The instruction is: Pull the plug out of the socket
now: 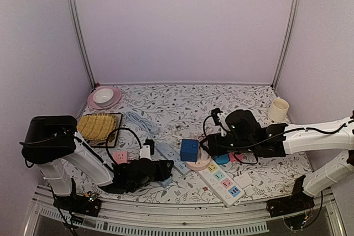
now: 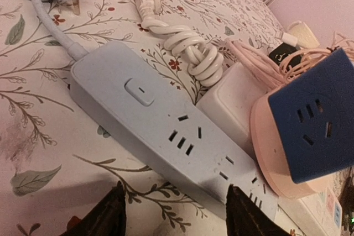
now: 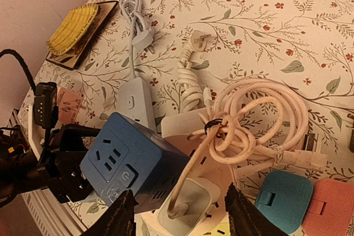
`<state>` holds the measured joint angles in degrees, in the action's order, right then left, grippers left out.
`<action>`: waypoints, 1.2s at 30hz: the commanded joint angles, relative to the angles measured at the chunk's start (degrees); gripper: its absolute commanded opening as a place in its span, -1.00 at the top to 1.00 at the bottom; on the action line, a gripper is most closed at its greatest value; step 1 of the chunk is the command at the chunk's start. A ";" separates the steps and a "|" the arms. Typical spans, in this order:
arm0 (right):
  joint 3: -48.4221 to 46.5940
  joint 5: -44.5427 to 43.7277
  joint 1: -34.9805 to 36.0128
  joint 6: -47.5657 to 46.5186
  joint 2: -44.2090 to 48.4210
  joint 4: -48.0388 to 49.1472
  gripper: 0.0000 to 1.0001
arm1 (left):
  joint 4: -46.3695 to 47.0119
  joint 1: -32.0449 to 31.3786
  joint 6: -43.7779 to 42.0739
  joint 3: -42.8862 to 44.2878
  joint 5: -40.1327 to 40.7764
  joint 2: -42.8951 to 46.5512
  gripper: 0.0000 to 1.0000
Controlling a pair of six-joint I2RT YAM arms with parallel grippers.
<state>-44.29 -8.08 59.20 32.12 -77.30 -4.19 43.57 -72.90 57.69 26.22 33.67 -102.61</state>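
Right wrist view puts the white square plug (image 3: 187,205), trailing its coiled pale pink cable (image 3: 260,114), low in the frame. It appears to be seated in the round pale pink socket, though the joint itself is hidden. The plug lies directly between the fingers of your right end effector (image 3: 178,214), which stand apart on either side of it and grip nothing.

Come down squarely, close on the plug's flat sides rather than on the cable, and pull straight along the pins. Any tilt would likely drag the socket with it.

The blue cube socket (image 3: 124,161) sits just beside the plug, so keep that finger clear of it.

Your left end effector (image 2: 174,211) also has its fingers apart, beside the pale blue power strip (image 2: 160,120) on the floral desk (image 1: 177,103).
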 commanded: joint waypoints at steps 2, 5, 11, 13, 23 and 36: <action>1.20 -5.59 1.48 1.54 0.74 -4.26 -0.12 | -2.08 -1.27 -1.06 0.24 0.55 -0.50 -0.25; 1.34 -7.73 2.93 2.52 0.17 -5.10 -0.12 | -1.92 -1.34 -1.18 0.25 0.65 -0.51 -0.25; 0.92 -9.64 4.85 3.63 -2.44 -5.66 -0.13 | -1.90 -1.41 -1.33 0.47 0.71 -0.60 -0.25; 0.26 -10.24 5.18 3.73 -3.28 -6.06 -0.13 | -1.91 -1.52 -1.39 0.41 0.71 -0.58 -0.25; -3.20 -13.04 6.73 4.06 -8.84 -7.52 -0.12 | -2.06 -1.58 -1.57 0.60 0.82 -0.58 -0.24; -6.32 -14.07 7.39 4.03 -13.22 -8.56 0.10 | -1.65 -1.92 -2.14 0.51 1.07 -0.41 -0.24</action>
<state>-49.69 -20.69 66.57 36.27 -88.25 -9.98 43.51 -73.56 56.99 26.30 34.02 -102.61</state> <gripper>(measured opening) 0.488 0.622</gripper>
